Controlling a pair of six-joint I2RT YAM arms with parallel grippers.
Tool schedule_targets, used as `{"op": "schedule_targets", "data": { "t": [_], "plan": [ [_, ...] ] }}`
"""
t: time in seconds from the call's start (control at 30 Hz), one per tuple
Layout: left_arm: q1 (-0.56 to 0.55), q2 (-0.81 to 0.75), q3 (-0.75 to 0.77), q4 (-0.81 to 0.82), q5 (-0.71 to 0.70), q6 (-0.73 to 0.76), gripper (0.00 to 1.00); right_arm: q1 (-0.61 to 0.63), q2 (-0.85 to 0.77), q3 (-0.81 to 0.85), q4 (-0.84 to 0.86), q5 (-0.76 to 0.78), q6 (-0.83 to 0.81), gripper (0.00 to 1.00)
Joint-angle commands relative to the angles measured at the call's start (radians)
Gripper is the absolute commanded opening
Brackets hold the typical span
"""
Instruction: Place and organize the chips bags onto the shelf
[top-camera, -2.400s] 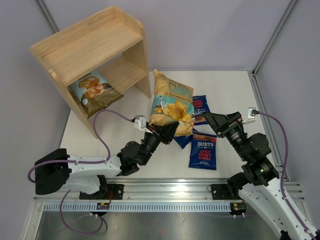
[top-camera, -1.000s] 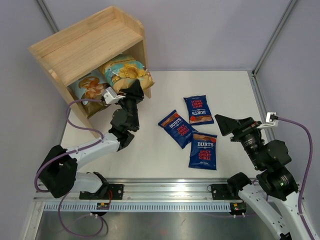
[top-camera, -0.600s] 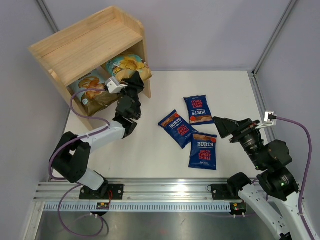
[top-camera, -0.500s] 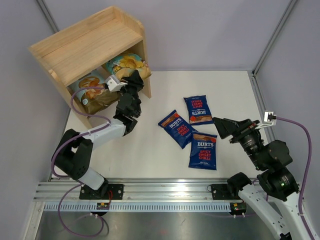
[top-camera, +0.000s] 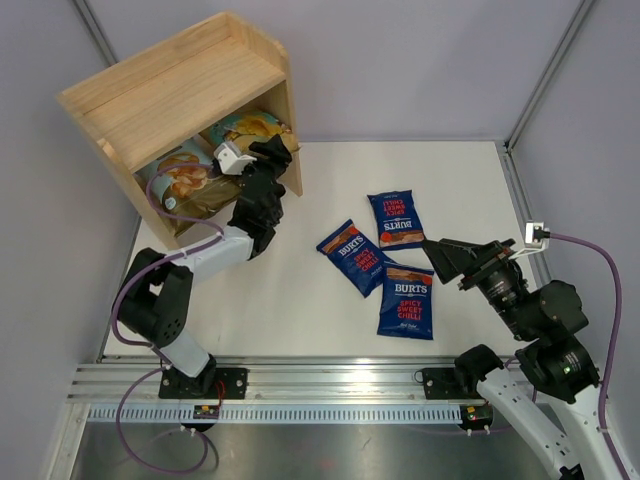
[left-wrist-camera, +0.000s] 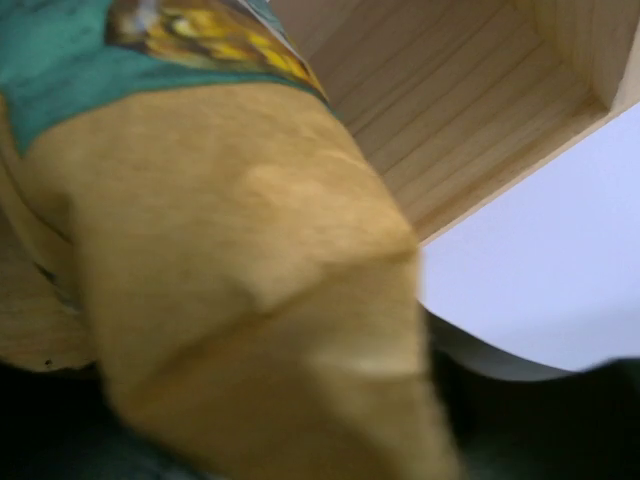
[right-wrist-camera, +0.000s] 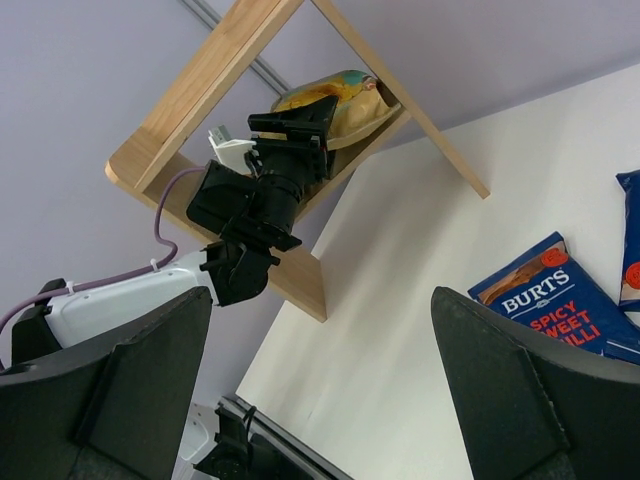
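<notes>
left pincer (top-camera: 268, 152), overhead: at lower tier of light wooden two-tier shelf (top-camera: 170, 95), against tan-yellow glossy chips bag (top-camera: 248, 128) seated inside; grip cannot be told. left wrist: bag fills left and middle of frame. right wrist: right pincer (right-wrist-camera: 320, 300) wide, empty, presumably poised for dark blue bags (right-wrist-camera: 555, 300).

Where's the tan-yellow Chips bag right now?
The tan-yellow Chips bag sits left of centre in the upper part of the top view, on the shelf lower tier, right of the Cassava Chips bag, with the left pincer at its front.

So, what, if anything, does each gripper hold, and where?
Right gripper: open, nothing held. Left gripper: at the near end of the tan-yellow bag; grip cannot be told.
</notes>
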Motion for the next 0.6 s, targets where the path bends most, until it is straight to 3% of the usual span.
{"op": "schedule_targets", "data": {
  "t": [0.0, 0.13, 0.27, 0.33, 0.4, 0.57],
  "plan": [
    [0.004, -0.042, 0.073, -0.085, -0.020, -0.062, 0.65, 0.001, -0.007, 0.040, 0.024, -0.013, 0.002, 0.99],
    [0.001, -0.054, 0.121, -0.195, -0.026, -0.101, 0.68, -0.001, -0.011, 0.059, -0.006, -0.009, -0.007, 0.99],
    [-0.009, -0.100, 0.178, -0.457, -0.072, -0.187, 0.85, 0.001, -0.021, 0.078, -0.040, 0.024, -0.029, 0.99],
    [-0.013, -0.117, 0.185, -0.525, -0.088, -0.236, 0.88, 0.001, 0.004, 0.117, -0.080, 0.024, -0.056, 0.99],
    [-0.014, -0.140, 0.191, -0.606, -0.094, -0.269, 0.94, -0.001, 0.062, 0.167, -0.120, 0.010, -0.095, 0.99],
    [-0.013, -0.174, 0.191, -0.698, -0.080, -0.301, 0.99, 0.001, 0.223, 0.232, -0.209, -0.077, -0.170, 0.99]
  ]
}}
